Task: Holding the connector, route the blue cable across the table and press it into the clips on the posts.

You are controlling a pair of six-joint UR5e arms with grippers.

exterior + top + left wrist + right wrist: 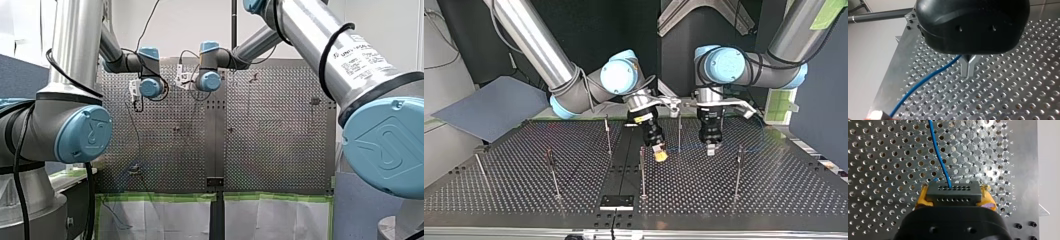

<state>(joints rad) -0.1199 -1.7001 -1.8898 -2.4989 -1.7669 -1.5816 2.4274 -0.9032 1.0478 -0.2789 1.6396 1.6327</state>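
our right gripper (955,196) clamps its yellow pads on the black connector (953,192), from whose face the blue cable (939,157) runs ahead over the perforated bench (880,150), while our left gripper (968,71) holds its metal fingers pressed together, the cable passing beside their base.
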